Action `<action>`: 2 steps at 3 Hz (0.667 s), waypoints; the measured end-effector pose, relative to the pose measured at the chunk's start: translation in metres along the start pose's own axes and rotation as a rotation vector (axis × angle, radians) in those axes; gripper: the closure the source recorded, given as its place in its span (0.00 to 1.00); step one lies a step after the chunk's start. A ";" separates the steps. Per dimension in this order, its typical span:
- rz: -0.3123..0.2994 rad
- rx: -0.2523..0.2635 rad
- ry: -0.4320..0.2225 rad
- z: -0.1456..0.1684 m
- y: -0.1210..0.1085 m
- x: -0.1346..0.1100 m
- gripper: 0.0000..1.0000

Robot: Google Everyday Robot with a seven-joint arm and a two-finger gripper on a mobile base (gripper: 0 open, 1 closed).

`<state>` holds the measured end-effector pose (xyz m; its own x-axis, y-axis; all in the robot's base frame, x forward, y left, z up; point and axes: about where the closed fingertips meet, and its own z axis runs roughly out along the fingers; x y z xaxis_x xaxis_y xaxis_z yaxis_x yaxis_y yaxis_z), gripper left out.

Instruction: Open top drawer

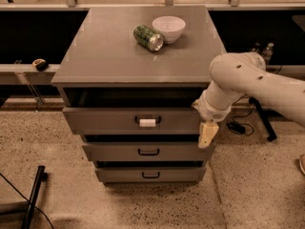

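The top drawer (105, 120) is the widest grey drawer of the cabinet, just under the tabletop. Its small black handle carries a white tag (147, 122) at the middle of the front. A dark gap shows between the tabletop and the drawer front. My gripper (207, 134) hangs from the white arm (238, 80) and points down at the right end of the top drawer's front, well to the right of the handle. It holds nothing that I can see.
Two narrower grey drawers (148, 151) (150, 174) with plain black handles sit below. A green can (148, 37) on its side and a white bowl (168, 28) rest on the tabletop (105, 51). A black stand (33, 194) is on the speckled floor at lower left. Cables lie at the right.
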<state>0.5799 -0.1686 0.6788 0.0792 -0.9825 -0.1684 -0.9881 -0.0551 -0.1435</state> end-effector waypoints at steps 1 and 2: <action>0.021 -0.021 -0.025 -0.006 0.019 0.002 0.21; 0.033 -0.029 -0.043 -0.016 0.033 -0.004 0.19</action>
<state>0.5445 -0.1698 0.6902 0.0518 -0.9754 -0.2142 -0.9936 -0.0288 -0.1091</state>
